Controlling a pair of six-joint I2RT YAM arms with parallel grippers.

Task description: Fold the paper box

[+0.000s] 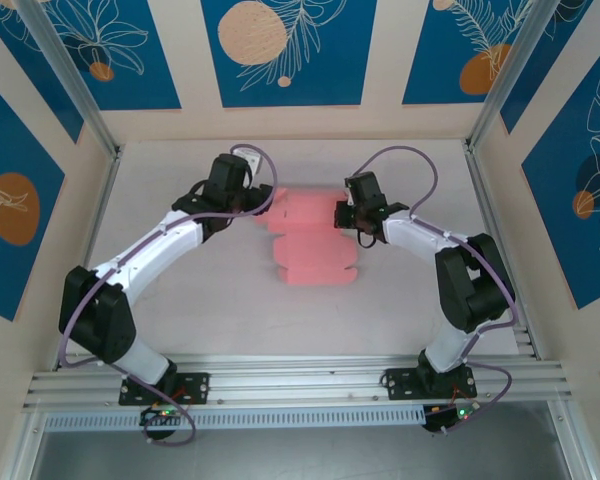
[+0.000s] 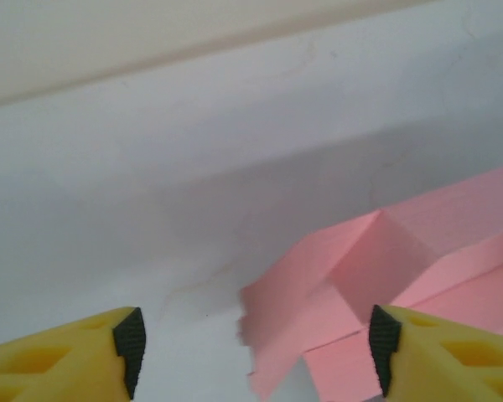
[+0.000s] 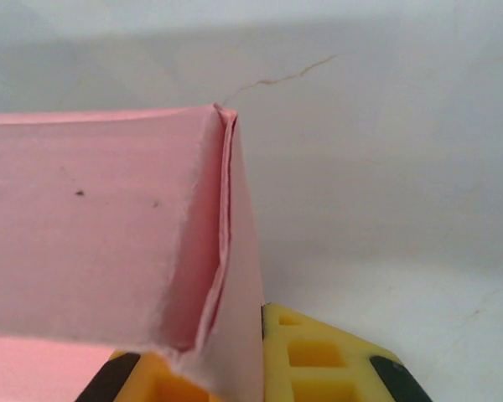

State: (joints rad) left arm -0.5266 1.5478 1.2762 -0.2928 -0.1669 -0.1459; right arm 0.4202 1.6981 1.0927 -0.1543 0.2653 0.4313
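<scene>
Now, from the top view, we note the paper box (image 1: 310,245) lying mid-table, a pale pink piece, partly folded, with notched flaps along its left edge. It rests on the white table (image 1: 230,315) between the two grippers.

Left gripper (image 1: 267,203) sits at the box's far left corner. In the left wrist view its yellow fingers (image 2: 59,356) stand wide apart, with nothing clamped between the black pads. A raised, creased flap of the box lies just ahead, towards the right-hand finger. We cannot tell whether that finger touches the paper.

Right gripper (image 1: 340,215) meets the box's far right edge. In the right wrist view its fingers (image 3: 318,360) are pressed together on a doubled fold of pink paper, which rises upright from the jaws. A thin crack (image 3: 277,79) marks the table surface behind it.
</scene>
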